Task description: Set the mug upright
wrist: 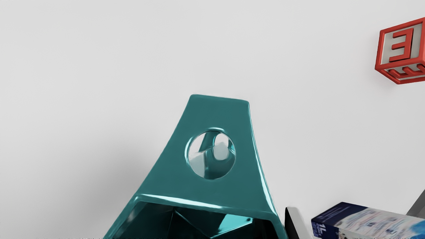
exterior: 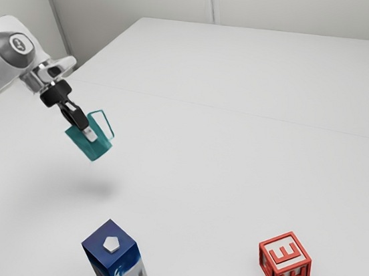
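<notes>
Mug [exterior: 100, 147] aloft in the upper left of the exterior frame, its shadow [exterior: 94, 187] on the table [exterior: 221, 169] below and apart from it; we read this as a lift to gain room for turning, since the body leans, handle [exterior: 107, 123] uppermost; gripper [exterior: 88, 131] closed on the mug's walls, pinching it, one finger plain along its side; we judge that grip is what carries the weight; in the wrist frame the hollow mouth sits at bottom centre, facing back toward the hand; so the mug lies at and just beyond the fingertips; carton [exterior: 116, 257] at bottom left of the exterior frame and block [exterior: 285, 261] at lower right, both well apart from it; next, we think, level the base, then lower gently; a tilted landing could tip it.
</notes>
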